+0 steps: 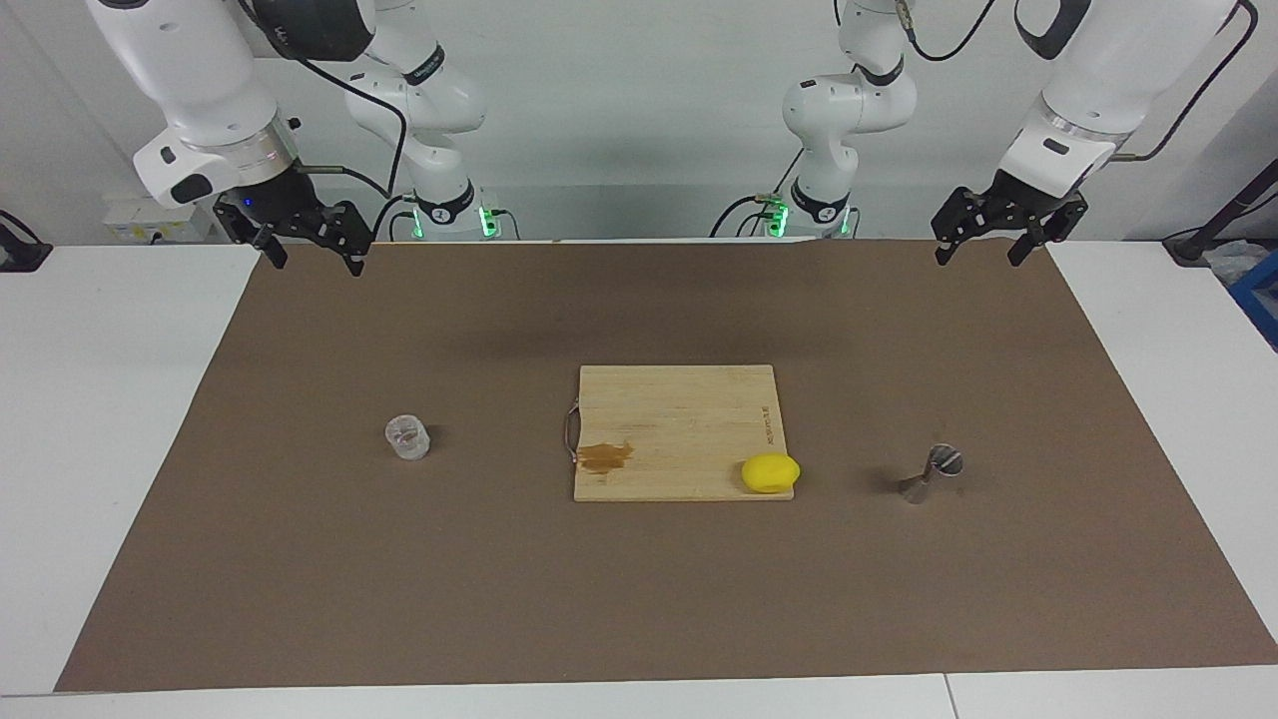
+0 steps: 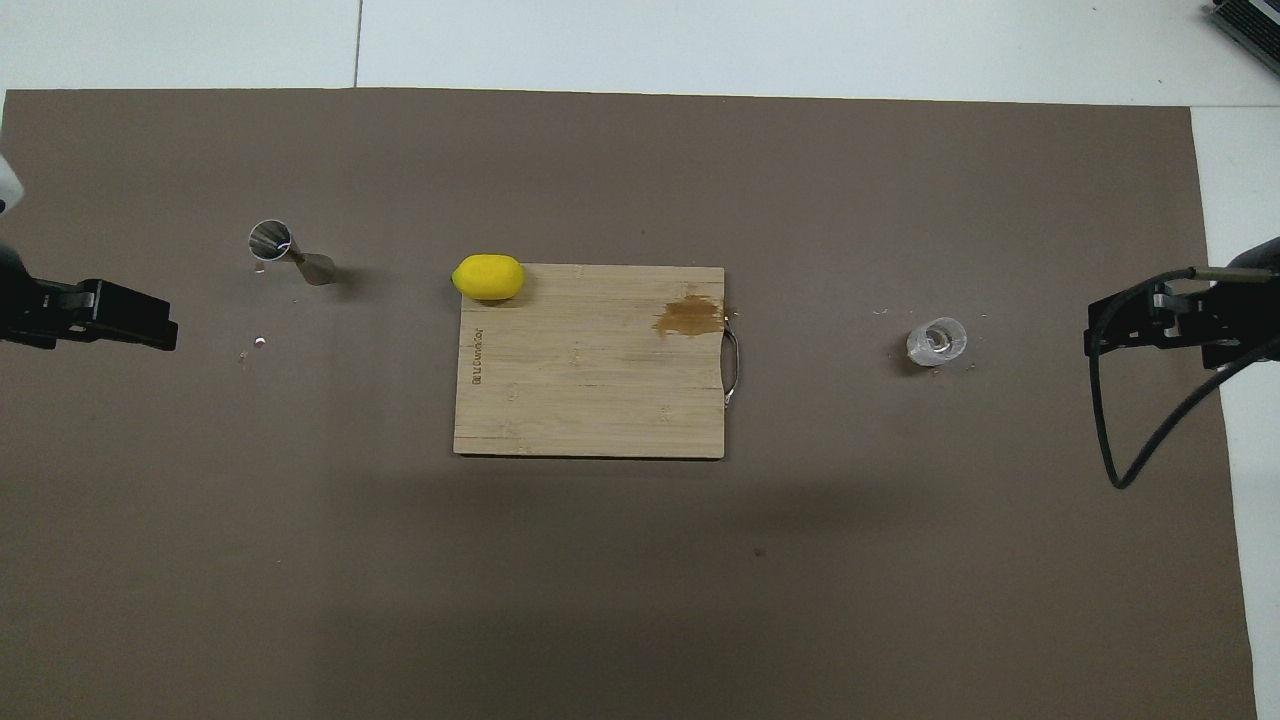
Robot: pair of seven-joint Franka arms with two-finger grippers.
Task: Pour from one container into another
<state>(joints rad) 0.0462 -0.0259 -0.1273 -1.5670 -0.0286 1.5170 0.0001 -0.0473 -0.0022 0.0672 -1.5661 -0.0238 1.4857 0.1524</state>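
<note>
Standing upright on the brown mat (image 1: 300,559), the clear cup (image 1: 407,437) sits toward the right arm's end of the table, well apart from the cutting board (image 1: 679,419) at the middle. The jigger (image 1: 931,473) stands toward the left arm's end, seemingly upright though it reads tilted from above. A lemon (image 1: 770,472) rests on the board's corner nearest the jigger, farther from the robots, and a brown stain (image 1: 605,456) marks the board by its metal handle (image 1: 570,436). Both arms wait raised over the mat's left and right ends: the right gripper (image 1: 310,245) and the left gripper (image 1: 983,242) hang with jaws spread, holding nothing.
</note>
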